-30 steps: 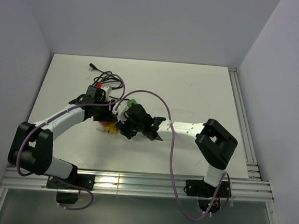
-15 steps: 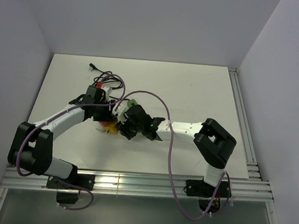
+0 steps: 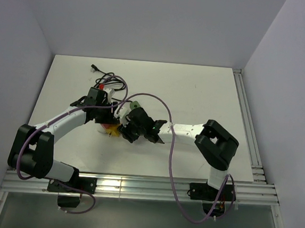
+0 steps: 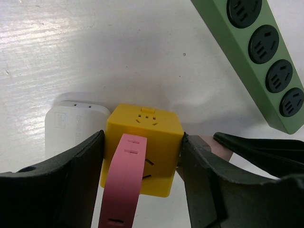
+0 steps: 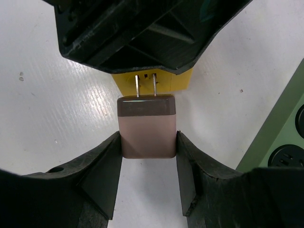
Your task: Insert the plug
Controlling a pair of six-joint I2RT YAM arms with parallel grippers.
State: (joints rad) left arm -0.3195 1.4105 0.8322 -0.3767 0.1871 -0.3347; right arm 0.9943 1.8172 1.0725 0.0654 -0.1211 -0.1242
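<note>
Two prongs (image 5: 137, 85) stand just before the cube (image 4: 145, 124): right jaws pinch the plug (image 5: 147, 127); left jaws pinch the cube. Insertion seems near.

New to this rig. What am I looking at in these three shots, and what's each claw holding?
Two small robot arms are bolted at the near edge of a white table, each ending in a two-finger gripper. The wide picture looks down from above and behind: left arm on the left, right arm on the right. The other two come from cameras on the wrists, looking past each gripper's fingers. The left gripper is closed on a yellow cube with a pink strap across it. The right gripper is closed on a plug, its two prongs bare and pointing at the cube. Also on the table: a green power strip, a white block beside the cube, a black cable at the far side.
</note>
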